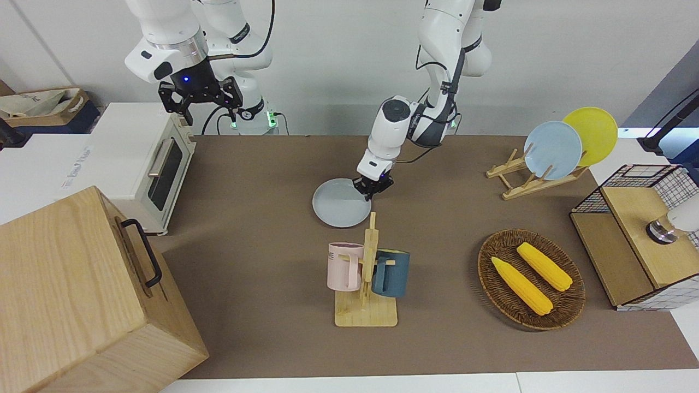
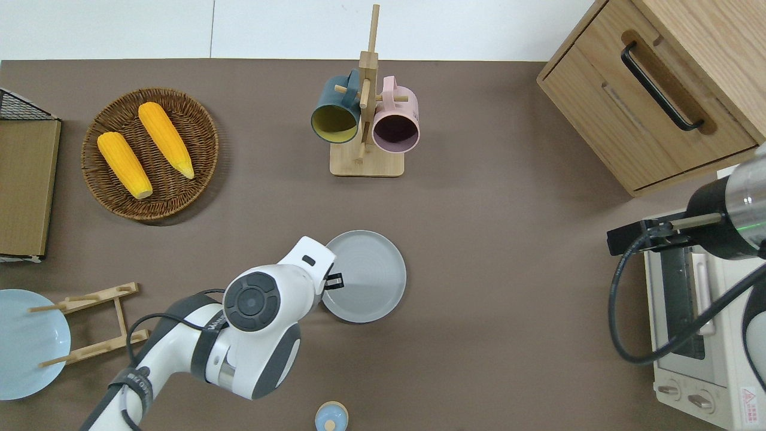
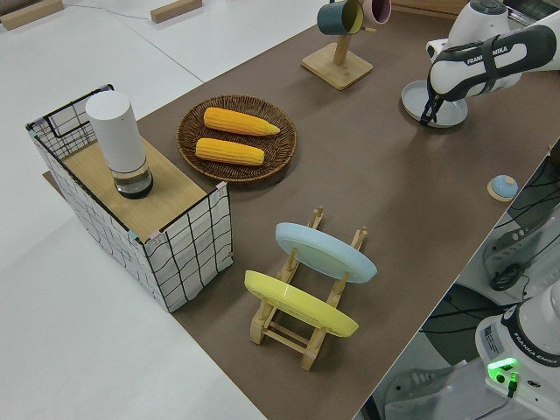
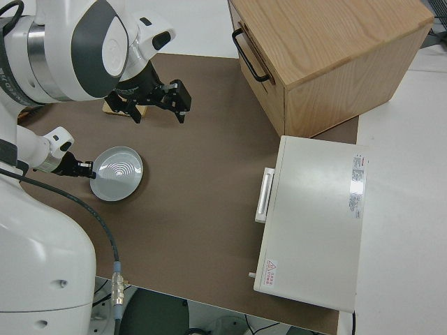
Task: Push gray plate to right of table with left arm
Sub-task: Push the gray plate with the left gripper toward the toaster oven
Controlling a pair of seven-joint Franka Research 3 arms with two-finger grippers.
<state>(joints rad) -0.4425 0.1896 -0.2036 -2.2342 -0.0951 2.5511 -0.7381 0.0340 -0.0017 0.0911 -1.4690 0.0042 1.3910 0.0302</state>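
Note:
The gray plate (image 2: pixel 368 276) lies flat on the brown table (image 2: pixel 508 269), nearer to the robots than the mug rack. It also shows in the front view (image 1: pixel 339 204) and the right side view (image 4: pixel 119 173). My left gripper (image 2: pixel 335 281) is shut, with its tips down on the plate just inside the rim on the side toward the left arm's end. It shows in the front view (image 1: pixel 373 188) too. My right gripper (image 1: pixel 200 102) is open, empty and parked.
A mug rack (image 2: pixel 365 161) with two mugs stands farther from the robots than the plate. A wicker basket (image 2: pixel 114 200) of corn, a plate rack (image 1: pixel 524 183) and a wire shelf (image 1: pixel 633 240) are toward the left arm's end. A wooden cabinet (image 2: pixel 658 90) and toaster oven (image 2: pixel 700 335) are at the right arm's end.

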